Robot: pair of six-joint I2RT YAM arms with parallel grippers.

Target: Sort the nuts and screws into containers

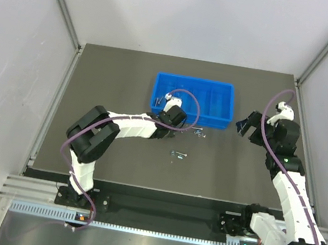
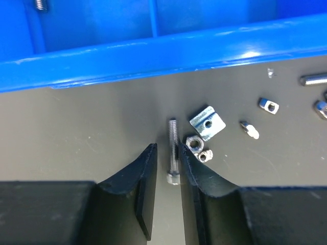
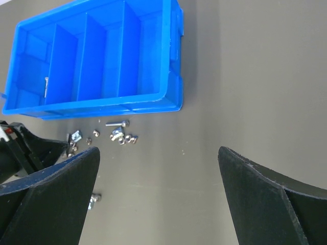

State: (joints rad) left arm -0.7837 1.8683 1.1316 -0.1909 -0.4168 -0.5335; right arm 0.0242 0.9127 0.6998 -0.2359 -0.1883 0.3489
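I'm on the pick: the left gripper [image 2: 167, 148] has its jaws set narrowly astride one screw [image 2: 172, 137] on the bench [image 2: 76, 132], with a sliver of gap showing, so it is not clamped yet. Nuts [image 2: 194, 144] sit just beside it at three o'clock, and the blue tray [image 2: 153, 56] is at twelve. The right gripper [image 3: 158, 150] hangs with its jaws wide apart. The next move needs a clean pinch, then a lift clear of the nuts.

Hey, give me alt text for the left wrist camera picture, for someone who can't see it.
The left claw straddles a screw lying on the dark table, its black fingers slightly apart, one nearly touching it. A few nuts sit just beside it, and the blue tray runs its wall across the top.
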